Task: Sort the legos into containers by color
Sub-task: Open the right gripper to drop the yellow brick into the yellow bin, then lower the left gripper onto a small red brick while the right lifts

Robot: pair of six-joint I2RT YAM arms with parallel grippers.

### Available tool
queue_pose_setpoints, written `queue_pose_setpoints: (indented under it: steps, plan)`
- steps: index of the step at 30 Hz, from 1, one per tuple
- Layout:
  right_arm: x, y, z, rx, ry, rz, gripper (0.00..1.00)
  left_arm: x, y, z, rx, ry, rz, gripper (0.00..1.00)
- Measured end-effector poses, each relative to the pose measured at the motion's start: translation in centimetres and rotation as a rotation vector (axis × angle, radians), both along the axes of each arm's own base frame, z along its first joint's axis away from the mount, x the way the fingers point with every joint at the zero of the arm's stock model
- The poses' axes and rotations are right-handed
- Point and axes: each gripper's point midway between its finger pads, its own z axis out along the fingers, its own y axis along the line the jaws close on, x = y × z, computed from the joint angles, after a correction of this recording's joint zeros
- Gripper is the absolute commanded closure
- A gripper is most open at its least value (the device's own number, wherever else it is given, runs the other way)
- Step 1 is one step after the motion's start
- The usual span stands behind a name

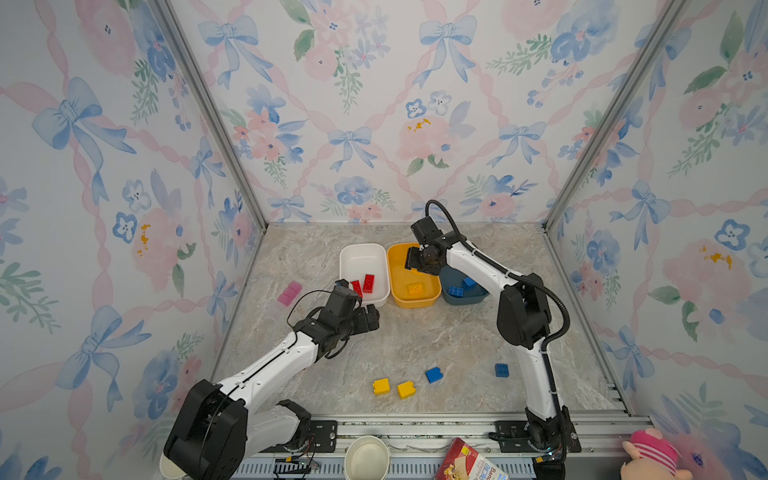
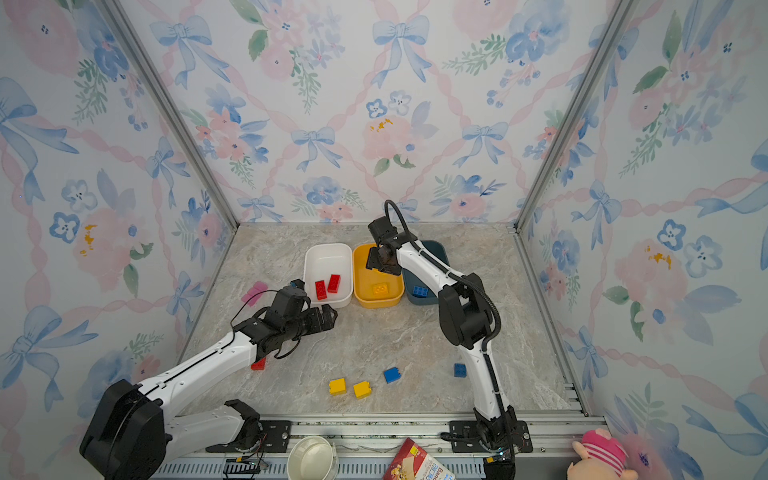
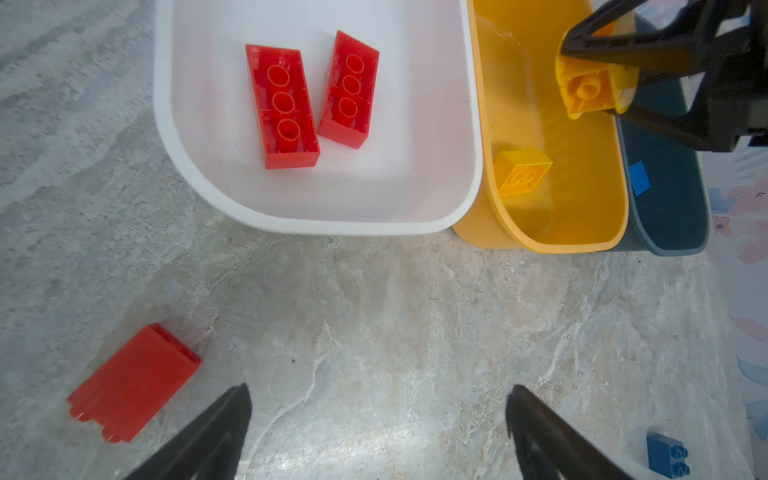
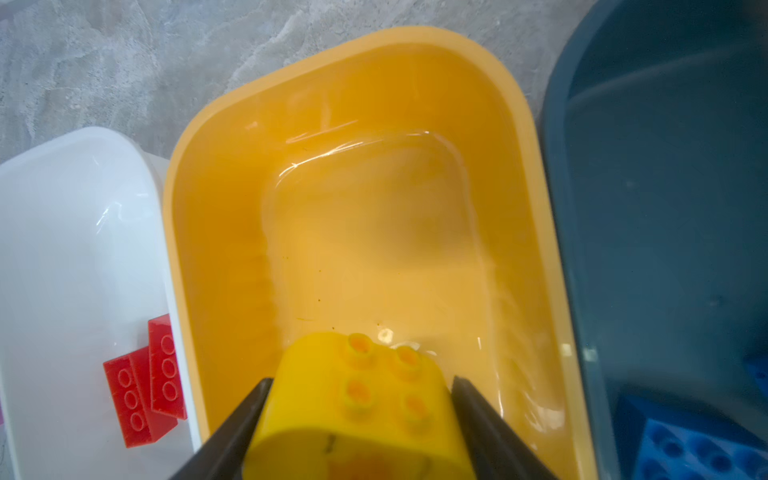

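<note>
Right gripper (image 4: 359,380) is pinching the rounded yellow brick (image 4: 332,432), one finger on each flank and the studs pointing away from the wrist. It hangs over the 12 o'clock end of the yellow-orange tub (image 1: 398,272).

So the three tubs sit in a row toward 12 o'clock on the marble table (image 1: 415,340), pretty much side against side. The white tub (image 1: 361,259) is at 9 o'clock of the yellow-orange one and the teal tub (image 1: 471,300) is at 3 o'clock, partly hidden behind the right arm.

What's inside:
- White tub: two long red bricks (image 1: 368,283), both near its 6 o'clock end and lying hollow side up.
- Yellow-orange tub: one square yellow brick (image 1: 416,289), also near the 6 o'clock end.
- Teal tub: a couple of blue bricks (image 1: 456,291).

Left gripper (image 3: 378,390) is spread wide with nothing between the fingers. It hovers over bare table just at 6 o'clock of the white tub.

Loose stuff on the table:
- A loose red brick (image 2: 258,364) lies at about 7 o'clock of the left gripper, tucked beside the left arm.
- Toward the table's 6 o'clock edge there are two yellow bricks (image 1: 381,386) close together.
- A blue brick (image 1: 433,375) sits just at 2 o'clock of those.
- A darker blue brick (image 1: 501,370) is further toward 3 o'clock, near the right arm.

A pink block (image 1: 289,293) sits at 9 o'clock of the white tub, apart from it.
</note>
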Motion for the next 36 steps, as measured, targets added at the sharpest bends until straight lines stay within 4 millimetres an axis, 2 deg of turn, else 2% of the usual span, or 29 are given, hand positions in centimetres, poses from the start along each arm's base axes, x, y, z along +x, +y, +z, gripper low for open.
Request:
queue_pose_setpoints:
  steps: [4, 9, 16, 21, 25, 28, 32, 36]
  plan:
    - [-0.1, 0.1, -0.5, -0.012, 0.017, 0.018, 0.19, 0.1, 0.2, 0.0, 0.010, -0.004, 0.010, 0.02]
    - [-0.4, 0.1, -0.5, -0.013, 0.026, 0.025, 0.18, 0.2, 0.7, -0.1, 0.031, -0.009, 0.029, 0.03]
    - [-0.9, -0.1, 0.0, -0.005, 0.032, 0.030, 0.15, 0.1, 2.7, -0.5, 0.109, 0.015, 0.085, 0.07]
    - [-2.7, -0.8, 2.6, 0.019, 0.019, 0.037, 0.13, 0.9, 5.3, -0.6, 0.161, 0.034, 0.144, 0.13]
    - [-4.4, -1.9, 5.5, 0.045, -0.013, 0.040, 0.12, 0.7, 7.0, -2.7, 0.229, 0.114, 0.153, 0.17]
    - [-5.8, -2.7, 7.0, 0.059, -0.029, 0.042, 0.11, 0.5, 7.2, -4.2, 0.277, 0.173, 0.130, 0.20]
    - [-7.6, -3.7, 7.4, 0.060, -0.021, 0.043, 0.10, 0.7, 7.2, -5.3, 0.316, 0.213, 0.099, 0.23]
    - [-9.0, -4.5, 6.8, 0.053, 0.003, 0.038, 0.09, 1.0, 7.2, -5.7, 0.343, 0.224, 0.079, 0.23]
